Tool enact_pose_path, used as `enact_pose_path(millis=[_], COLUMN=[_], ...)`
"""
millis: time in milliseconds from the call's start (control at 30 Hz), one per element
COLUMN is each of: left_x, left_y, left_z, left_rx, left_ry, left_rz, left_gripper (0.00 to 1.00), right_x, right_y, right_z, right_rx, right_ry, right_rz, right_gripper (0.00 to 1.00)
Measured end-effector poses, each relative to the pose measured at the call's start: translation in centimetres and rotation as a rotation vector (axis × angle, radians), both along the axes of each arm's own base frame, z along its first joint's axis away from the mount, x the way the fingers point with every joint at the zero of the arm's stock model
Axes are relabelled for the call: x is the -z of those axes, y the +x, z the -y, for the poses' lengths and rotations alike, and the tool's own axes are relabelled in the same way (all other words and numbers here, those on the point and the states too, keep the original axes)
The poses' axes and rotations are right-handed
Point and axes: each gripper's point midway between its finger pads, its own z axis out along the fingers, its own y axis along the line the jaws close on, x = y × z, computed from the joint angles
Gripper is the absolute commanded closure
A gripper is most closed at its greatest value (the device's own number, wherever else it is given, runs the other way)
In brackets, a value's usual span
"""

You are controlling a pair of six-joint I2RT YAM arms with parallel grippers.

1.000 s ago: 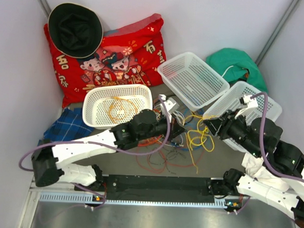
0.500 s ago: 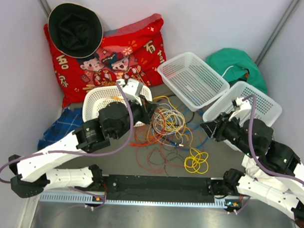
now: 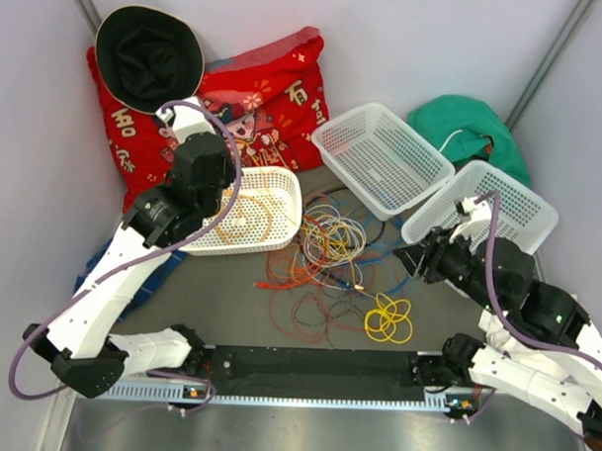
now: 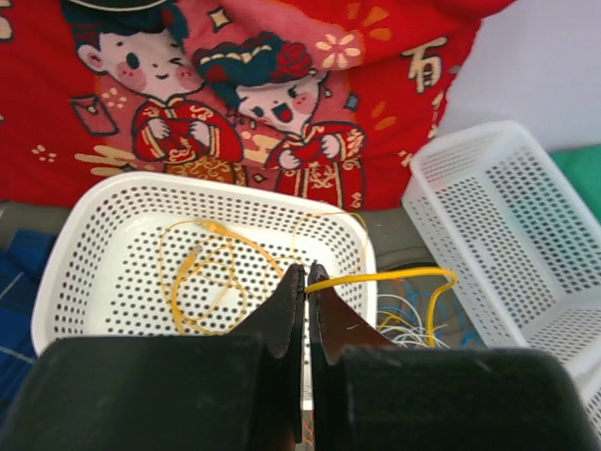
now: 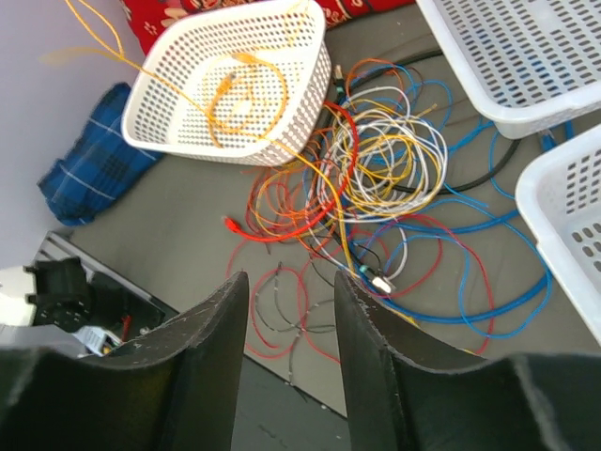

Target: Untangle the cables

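The cables [image 3: 330, 241] lie in a loose tangle of red, orange, yellow, blue and grey-white loops on the table between the baskets, also in the right wrist view [image 5: 385, 160]. A small yellow coil [image 3: 389, 318] lies apart at the front. My left gripper [image 3: 215, 183] is raised over the left white basket [image 3: 286, 230] and is shut on a thin yellow cable [image 4: 376, 277] that runs back to the tangle. An orange-yellow cable [image 4: 202, 272] lies coiled in that basket. My right gripper [image 3: 404, 259] is open and empty, right of the tangle, its gap [image 5: 286, 282] above blue cables.
A red pillow [image 3: 256, 95] with a black hat [image 3: 149, 52] lies at the back left. Two empty white baskets [image 3: 383, 154] [image 3: 504, 208] and a green cloth [image 3: 468, 127] are at the right. A blue plaid cloth [image 3: 132, 249] is at the left. A black rail [image 3: 316, 365] runs along the front.
My left arm has lifted out of the tangle and swung back-left over the basket, drawing the yellow cable. The yellow coil has dropped to the front. My right gripper has hardly moved.
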Motion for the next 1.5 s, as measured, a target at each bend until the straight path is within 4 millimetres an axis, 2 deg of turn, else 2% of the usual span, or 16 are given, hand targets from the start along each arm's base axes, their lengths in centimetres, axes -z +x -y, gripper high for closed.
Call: enact_pose_path(millis=[67, 200, 333, 400, 533, 867, 900, 967, 1033, 1100, 1133, 1167, 1267, 1367, 1433, 1500], left_x=[0.7, 1.2, 1.4, 1.4, 1.3, 1.1, 1.1, 1.1, 1.1, 1.2, 1.2, 1.1, 1.0, 0.8, 1.0, 1.8], left_y=[0.3, 0.2, 0.1, 0.0, 0.0, -0.1, -0.1, -0.2, -0.2, -0.3, -0.3, -0.4, -0.6, -1.0, -1.3, -1.8], left_z=[-0.5, 0.5, 1.1, 1.2, 1.4, 1.6, 1.6, 1.6, 1.6, 1.5, 1.5, 1.5, 1.3, 1.0, 0.9, 1.0], left_rx=[-0.012, 0.036, 0.064, 0.072, 0.086, 0.098, 0.098, 0.098, 0.099, 0.098, 0.099, 0.099, 0.099, 0.099, 0.106, 0.123], left_ry=[0.002, -0.018, -0.033, -0.035, -0.039, -0.044, -0.044, -0.044, -0.043, -0.041, -0.041, -0.042, -0.045, -0.053, -0.062, -0.074], left_rz=[-0.027, -0.050, -0.058, -0.061, -0.064, -0.064, -0.065, -0.065, -0.066, -0.069, -0.069, -0.069, -0.064, -0.053, -0.044, -0.040], left_gripper=[1.00, 1.00, 1.00, 1.00, 1.00, 1.00, 1.00, 1.00, 1.00, 1.00, 1.00, 1.00, 1.00, 1.00, 1.00, 1.00], right_x=[0.4, 3.4, 9.4, 13.2, 17.9, 21.9, 22.3, 23.0, 23.3, 22.9, 22.6, 22.2, 20.8, 18.5, 16.0, 12.4], right_y=[0.0, 0.1, 0.1, 0.0, 0.1, 2.9, 3.1, 3.6, 4.3, 5.1, 5.4, 5.6, 6.0, 6.2, 6.2, 6.1], right_z=[0.0, -0.7, -2.0, -2.9, -4.0, -7.3, -7.5, -7.7, -7.9, -8.4, -8.5, -8.6, -8.5, -8.2, -7.9, -7.6], right_rx=[-0.005, -0.035, -0.086, -0.119, -0.153, -0.168, -0.167, -0.154, -0.137, -0.114, -0.111, -0.104, -0.087, -0.068, -0.061, -0.056], right_ry=[-0.007, -0.055, -0.143, -0.195, -0.267, -0.335, -0.344, -0.367, -0.385, -0.376, -0.371, -0.362, -0.334, -0.298, -0.268, -0.221], right_rz=[0.000, -0.017, -0.099, -0.164, -0.250, -0.272, -0.275, -0.282, -0.278, -0.260, -0.248, -0.236, -0.199, -0.154, -0.116, -0.066], right_gripper=[0.45, 0.40, 0.39, 0.38, 0.37, 0.39, 0.41, 0.55, 0.75, 0.86, 0.97, 1.00, 1.00, 1.00, 1.00, 1.00])
